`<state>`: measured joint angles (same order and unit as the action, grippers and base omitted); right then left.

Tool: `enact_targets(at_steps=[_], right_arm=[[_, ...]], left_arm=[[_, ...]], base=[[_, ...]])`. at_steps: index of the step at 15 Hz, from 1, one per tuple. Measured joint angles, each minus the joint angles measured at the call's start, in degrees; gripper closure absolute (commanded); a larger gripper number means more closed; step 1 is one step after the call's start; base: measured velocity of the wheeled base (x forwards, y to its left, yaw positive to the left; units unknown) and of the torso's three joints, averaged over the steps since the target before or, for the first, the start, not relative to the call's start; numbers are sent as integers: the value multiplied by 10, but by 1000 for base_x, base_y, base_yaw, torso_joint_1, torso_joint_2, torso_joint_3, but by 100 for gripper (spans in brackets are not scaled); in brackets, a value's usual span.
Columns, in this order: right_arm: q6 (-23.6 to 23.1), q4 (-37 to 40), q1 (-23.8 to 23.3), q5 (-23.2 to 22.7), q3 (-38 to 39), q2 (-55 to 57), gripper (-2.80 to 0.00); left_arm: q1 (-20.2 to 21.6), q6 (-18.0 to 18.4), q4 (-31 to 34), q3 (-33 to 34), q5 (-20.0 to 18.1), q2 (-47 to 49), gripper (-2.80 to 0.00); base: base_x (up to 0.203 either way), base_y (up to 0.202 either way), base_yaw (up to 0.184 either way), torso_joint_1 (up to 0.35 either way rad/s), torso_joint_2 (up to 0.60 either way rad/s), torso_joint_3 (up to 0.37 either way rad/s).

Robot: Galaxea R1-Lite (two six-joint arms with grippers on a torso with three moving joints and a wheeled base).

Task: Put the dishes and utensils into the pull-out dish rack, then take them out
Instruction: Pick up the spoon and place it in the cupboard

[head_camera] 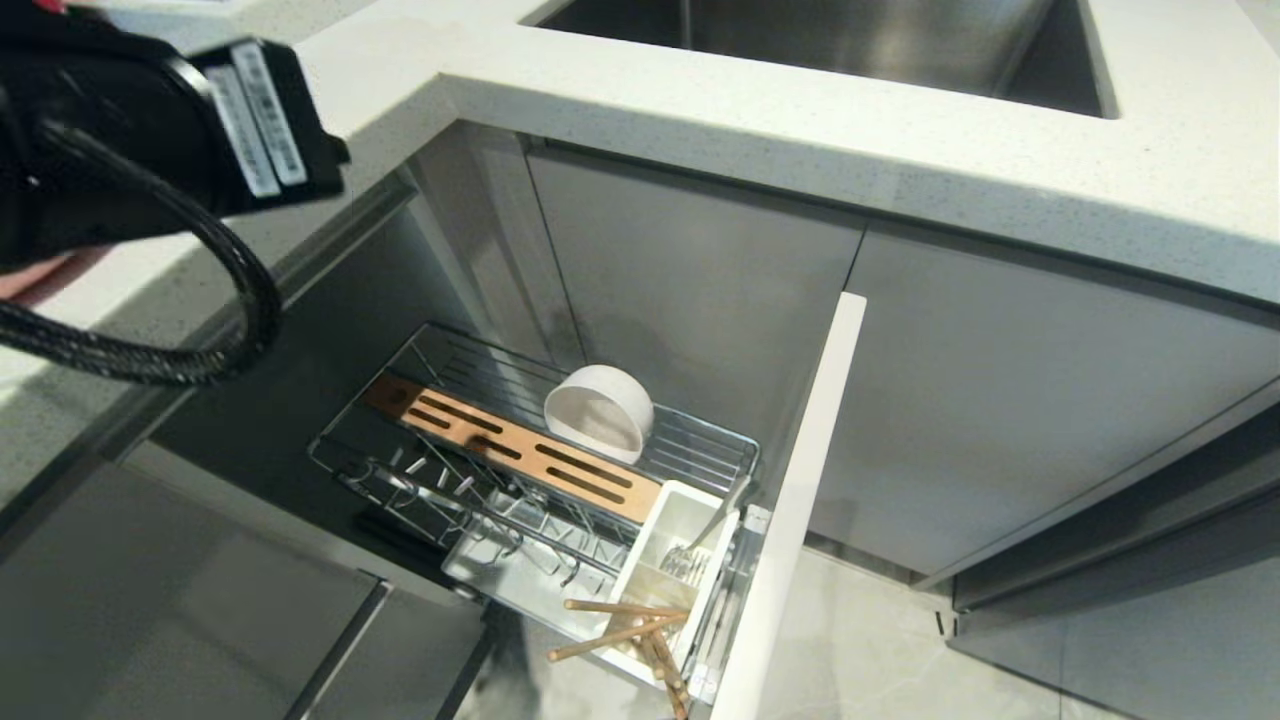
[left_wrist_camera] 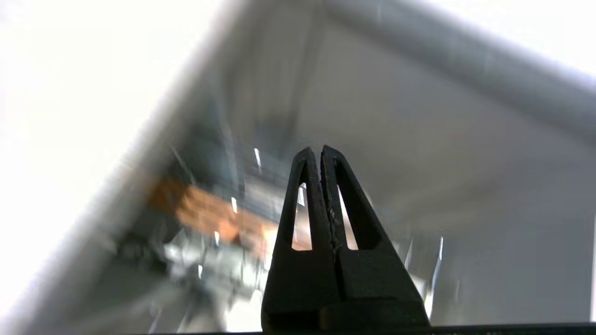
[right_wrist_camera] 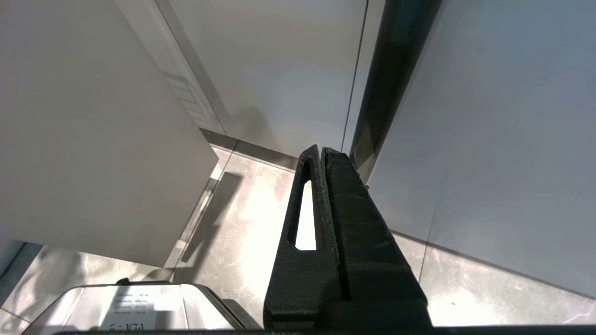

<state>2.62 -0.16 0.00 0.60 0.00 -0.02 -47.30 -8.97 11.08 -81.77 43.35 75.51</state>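
Below a speckled white stone countertop (head_camera: 900, 160), the chrome wire pull-out dish rack (head_camera: 480, 470) stands drawn out from the grey cabinets, its pale front panel (head_camera: 790, 520) edge-on toward the floor. A small plain white bowl (head_camera: 598, 412) rests tilted on its side in the rack's rear section, just behind the slotted wooden strip (head_camera: 510, 446). At the rack's front end, a white plastic utensil caddy (head_camera: 672, 560) holds a slim silver metal utensil (head_camera: 700, 545) leaning upright, while several light-brown wooden chopsticks (head_camera: 625, 625) jut out of the caddy at loose angles. The left gripper (left_wrist_camera: 321, 151) hangs above the rack, fingers clenched together on nothing. The right gripper (right_wrist_camera: 321, 151), likewise clamped empty, points down at the tiled floor (right_wrist_camera: 242, 223) beside the cabinet fronts.
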Motion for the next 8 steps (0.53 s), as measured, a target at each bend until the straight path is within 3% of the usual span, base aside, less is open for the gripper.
enact_targets(at_steps=[4,6,8], right_arm=[[0,0,0,0,0,0,0],[0,0,0,0,0,0,0],[0,0,0,0,0,0,0]], left_arm=[[97,43,-81,-1,-44,-51,0],[161,58,-84,0,-84,-76,0],[254,75,-82,0,-136,-103,0]], base=[[0,0,0,0,0,0],[0,0,0,0,0,0],[0,0,0,0,0,0]])
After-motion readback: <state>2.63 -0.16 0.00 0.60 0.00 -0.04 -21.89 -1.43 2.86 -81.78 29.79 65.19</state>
